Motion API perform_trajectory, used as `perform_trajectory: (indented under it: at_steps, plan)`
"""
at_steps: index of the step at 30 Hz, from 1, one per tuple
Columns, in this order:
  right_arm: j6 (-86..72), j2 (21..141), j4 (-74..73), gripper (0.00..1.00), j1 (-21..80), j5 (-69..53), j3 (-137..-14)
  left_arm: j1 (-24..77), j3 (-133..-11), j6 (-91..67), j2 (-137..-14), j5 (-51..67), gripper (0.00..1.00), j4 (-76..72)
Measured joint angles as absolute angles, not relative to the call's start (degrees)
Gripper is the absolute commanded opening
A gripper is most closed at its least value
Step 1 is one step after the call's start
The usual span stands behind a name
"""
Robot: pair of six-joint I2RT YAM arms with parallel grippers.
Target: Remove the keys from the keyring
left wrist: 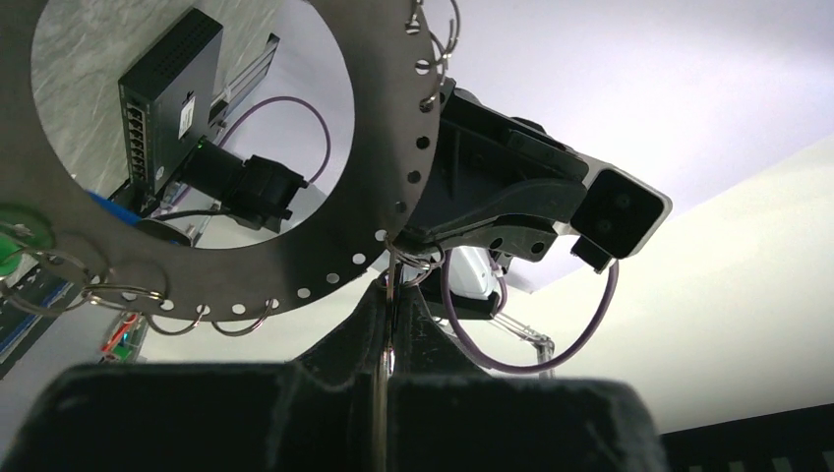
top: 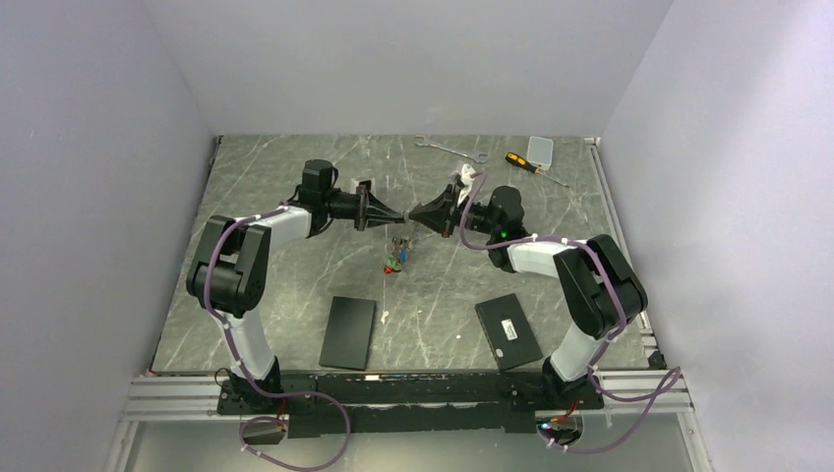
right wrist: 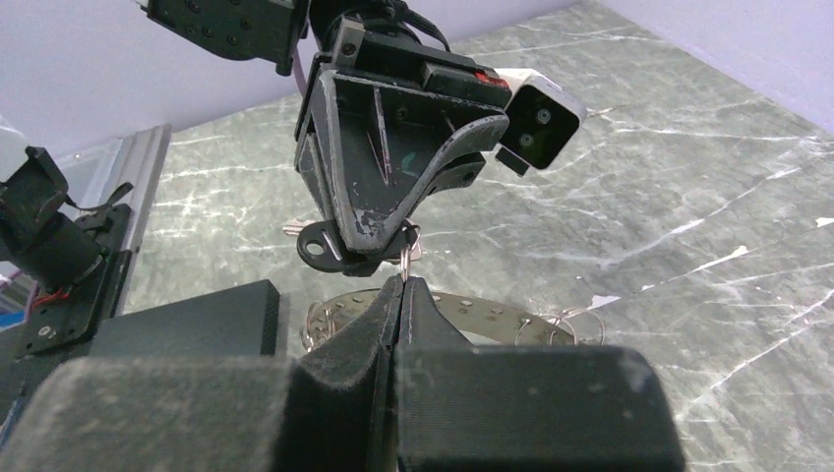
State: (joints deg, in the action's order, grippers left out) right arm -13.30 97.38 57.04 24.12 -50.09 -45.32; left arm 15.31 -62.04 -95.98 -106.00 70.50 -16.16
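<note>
The keyring (left wrist: 325,265) is a flat grey ring with holes round its rim and small split rings (left wrist: 128,295) threaded through them. It hangs between the two arms above the table, with coloured keys (top: 397,256) dangling under it. My left gripper (left wrist: 391,290) is shut on a thin metal piece at the ring's rim. My right gripper (right wrist: 403,283) faces it tip to tip and is shut on a small split ring (right wrist: 405,258). Part of the keyring (right wrist: 492,313) shows below its fingers.
Two flat black boxes (top: 348,331) (top: 508,330) lie near the arm bases. A silver wrench (top: 450,149), a yellow-and-black screwdriver (top: 526,165) and a small clear box (top: 540,148) sit at the far edge. Walls enclose the table on three sides.
</note>
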Motion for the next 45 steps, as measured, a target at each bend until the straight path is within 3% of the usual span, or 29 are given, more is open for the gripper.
perform_trajectory:
  at_steps: [25, 45]
  plan:
    - [-27.29, 99.42, 70.13, 0.0, 23.64, -51.59, -43.77, 17.78, -64.75, -78.63, -106.74, 75.4, 0.0, -11.05]
    - [-23.0, 98.56, 68.01, 0.0, 23.59, -49.17, -41.5, 17.39, -66.17, -67.66, -106.19, 75.83, 0.0, -4.21]
